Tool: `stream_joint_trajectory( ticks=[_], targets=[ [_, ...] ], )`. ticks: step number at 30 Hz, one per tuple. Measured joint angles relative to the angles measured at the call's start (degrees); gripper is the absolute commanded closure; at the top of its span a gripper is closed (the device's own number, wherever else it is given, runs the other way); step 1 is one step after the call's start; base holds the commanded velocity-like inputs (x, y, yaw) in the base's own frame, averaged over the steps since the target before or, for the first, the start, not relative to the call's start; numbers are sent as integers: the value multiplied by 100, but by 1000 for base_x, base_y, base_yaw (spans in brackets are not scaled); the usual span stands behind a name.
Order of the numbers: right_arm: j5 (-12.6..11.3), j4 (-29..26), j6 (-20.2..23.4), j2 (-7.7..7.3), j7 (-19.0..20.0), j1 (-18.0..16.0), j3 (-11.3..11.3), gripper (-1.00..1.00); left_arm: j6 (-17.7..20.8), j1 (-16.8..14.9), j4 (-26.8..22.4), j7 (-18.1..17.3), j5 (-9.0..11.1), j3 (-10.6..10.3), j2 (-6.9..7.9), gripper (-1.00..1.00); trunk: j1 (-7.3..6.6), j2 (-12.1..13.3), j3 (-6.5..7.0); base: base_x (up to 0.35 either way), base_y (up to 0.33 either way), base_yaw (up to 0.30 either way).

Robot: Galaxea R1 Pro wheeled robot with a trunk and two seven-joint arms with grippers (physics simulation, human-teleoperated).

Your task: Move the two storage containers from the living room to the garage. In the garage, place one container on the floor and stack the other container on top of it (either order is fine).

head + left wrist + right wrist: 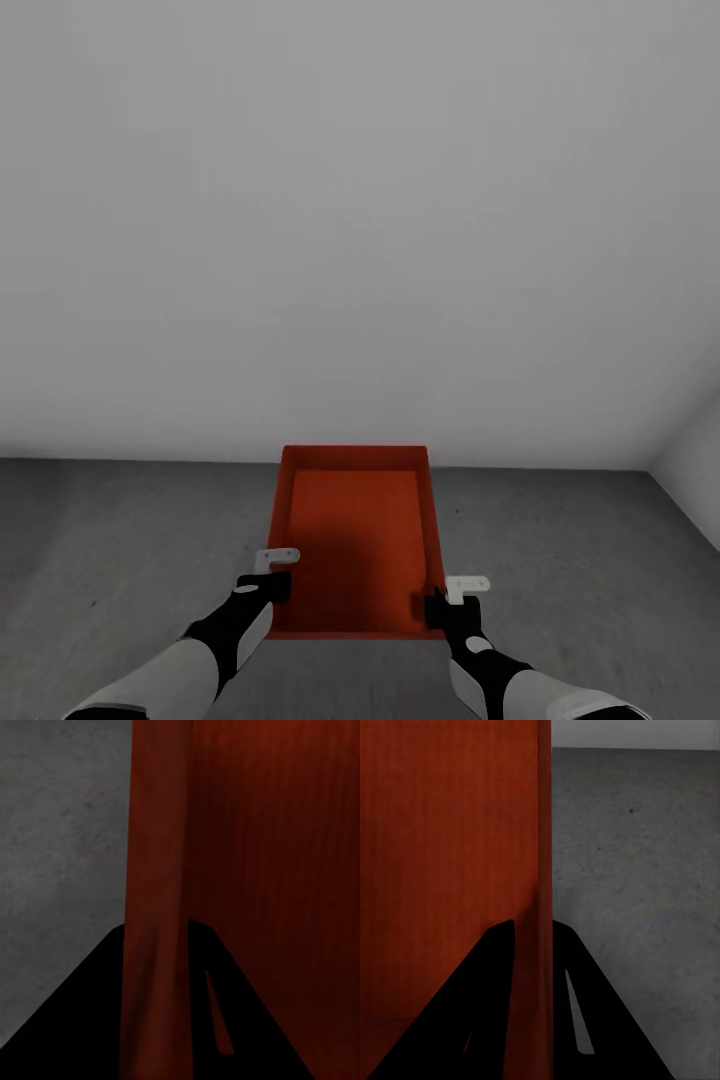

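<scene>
Between the two arms, low in front of the robot, one orange-red storage container (355, 535) is held over the grey concrete floor (120, 540), its long axis running away toward the pale wall (360, 220). Its inside is bare and its thin walls stand straight; whether its bottom already touches the concrete or hangs just above it cannot be told from the head view. The left gripper (268, 585) pinches the container's left wall near the close corner, and the left wrist view shows that wall (157, 907) running between the dark fingers (75, 1020) with floor on one side and the box's inside on the other. The right gripper (440, 605) pinches the right wall likewise, the wall (544, 870) passing between its fingers (472, 1005). This looks like the setting-down step in the garage. To do it well, I would lower both arms at the same pace so the box stays level, bring the bottom flat onto the concrete before letting go, and part both pairs of fingers together, drawing them straight up off the thin walls. Leaving room around it should help the later stacking.
</scene>
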Motion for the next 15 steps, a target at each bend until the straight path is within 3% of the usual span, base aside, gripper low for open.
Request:
stream_joint_trajectory(
  ticks=[15],
  targets=[
    [0,-1,0,0,0,0,0,100,0,0,-1,1,1,-1,0,100,0,0,-138,0,0,0]
  ],
)
